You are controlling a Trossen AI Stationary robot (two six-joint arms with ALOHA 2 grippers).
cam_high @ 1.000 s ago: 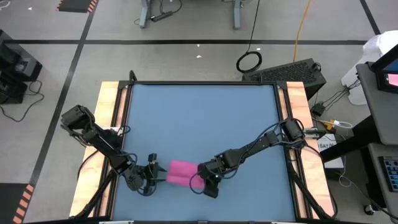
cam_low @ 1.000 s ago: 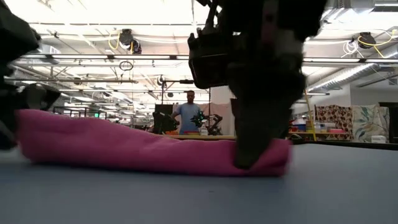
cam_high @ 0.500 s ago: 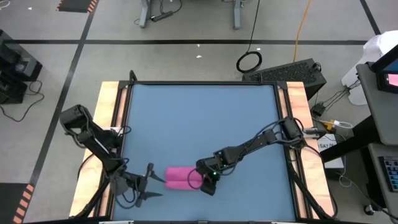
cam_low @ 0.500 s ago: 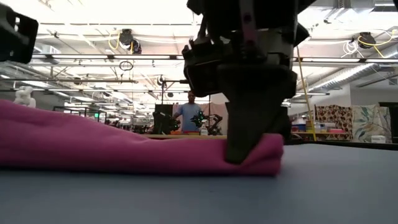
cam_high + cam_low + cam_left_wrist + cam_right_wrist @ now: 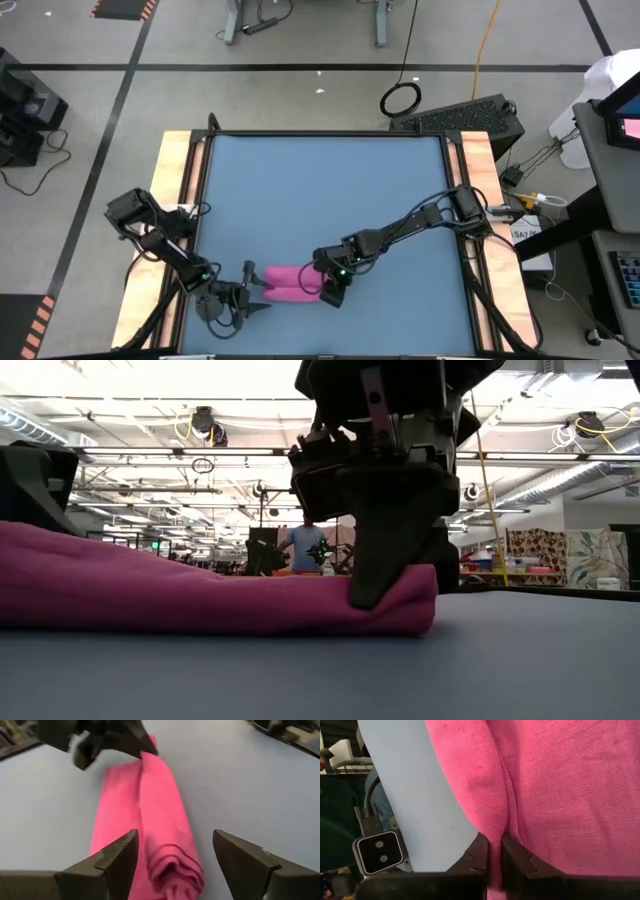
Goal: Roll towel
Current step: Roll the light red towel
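Pinching towel (image 5: 290,283), right tool (image 5: 331,293) tilted down

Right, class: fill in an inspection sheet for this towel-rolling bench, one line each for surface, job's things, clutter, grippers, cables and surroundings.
Surface: blue tabletop with wooden side rails.
Job's things: pink towel, partly rolled, near the front edge.
Clutter: nothing seen on the table.
Grippers: right gripper shut on the towel's right end; left gripper open at its left end, one finger on each side, not gripping.
Cables: yellow cable and coiled black cable on the floor.
Surroundings: a person stands far behind the table.
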